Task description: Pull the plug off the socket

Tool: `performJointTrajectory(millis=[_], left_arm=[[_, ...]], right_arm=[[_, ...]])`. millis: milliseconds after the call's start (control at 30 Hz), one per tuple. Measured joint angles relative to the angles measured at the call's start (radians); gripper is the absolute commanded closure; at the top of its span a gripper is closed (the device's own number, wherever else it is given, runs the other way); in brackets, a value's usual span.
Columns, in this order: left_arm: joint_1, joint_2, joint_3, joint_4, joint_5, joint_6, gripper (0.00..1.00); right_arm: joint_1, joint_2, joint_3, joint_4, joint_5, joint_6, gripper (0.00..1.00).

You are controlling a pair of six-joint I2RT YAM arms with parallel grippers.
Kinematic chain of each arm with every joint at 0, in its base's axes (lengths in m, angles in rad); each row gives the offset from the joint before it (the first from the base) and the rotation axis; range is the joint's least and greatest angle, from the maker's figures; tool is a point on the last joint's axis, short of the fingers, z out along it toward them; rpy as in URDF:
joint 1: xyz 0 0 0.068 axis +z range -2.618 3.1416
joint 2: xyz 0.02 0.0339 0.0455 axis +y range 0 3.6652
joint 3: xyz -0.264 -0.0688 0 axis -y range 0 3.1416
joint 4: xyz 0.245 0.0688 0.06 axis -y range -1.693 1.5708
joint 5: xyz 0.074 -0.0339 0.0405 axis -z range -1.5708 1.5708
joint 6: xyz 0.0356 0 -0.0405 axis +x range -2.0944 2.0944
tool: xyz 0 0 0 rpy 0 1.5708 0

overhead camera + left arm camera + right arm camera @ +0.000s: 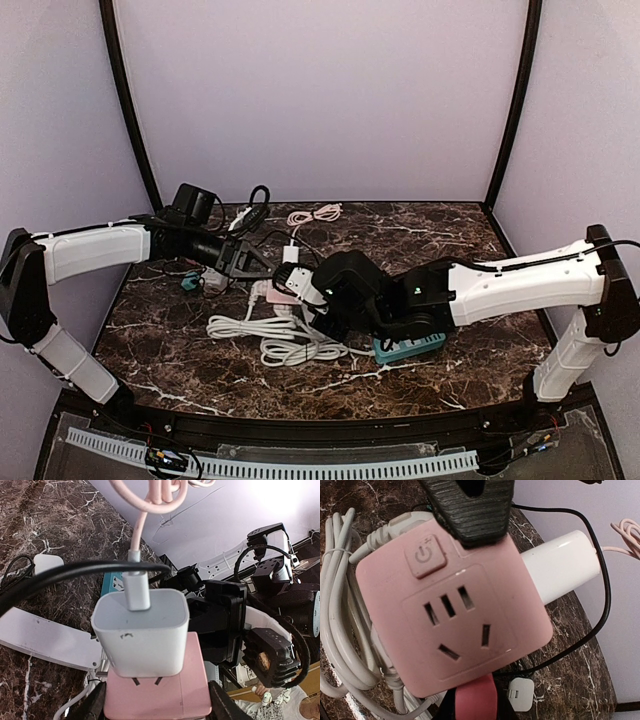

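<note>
Left gripper clamped on the pink socket (160, 695), white plug (142, 630) still against it, right gripper nearly shut alongside, grip impossible to tell.

power symbol on the corner button (422, 555) of the pink socket cube (455, 615)

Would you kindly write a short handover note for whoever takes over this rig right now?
Right hand: nearly shut beside the pink cube-shaped socket block.
Left hand: fingers stand either side of the block, below the white square charger plug; they hold the block.
Plug: it still sits against the block. A pink cable runs from its back.
Done: block secured.
Remaining: pull the plug free.
</note>
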Motion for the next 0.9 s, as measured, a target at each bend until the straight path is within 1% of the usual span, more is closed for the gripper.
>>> performJointTrajectory(millis=[333, 567, 900], left_arm=[[0.003, 0.002, 0.0, 0.0, -0.001, -0.003, 0.92], [0.004, 0.002, 0.0, -0.014, 0.019, -0.003, 0.92], [0.004, 0.002, 0.0, -0.045, 0.055, -0.003, 0.92]], right_arm=[[0.002, -0.001, -0.005, 0.009, -0.013, -0.008, 1.0], [0.025, -0.02, -0.058, 0.08, -0.006, -0.083, 1.0], [0.067, -0.021, -0.075, 0.107, -0.001, -0.176, 1.0]])
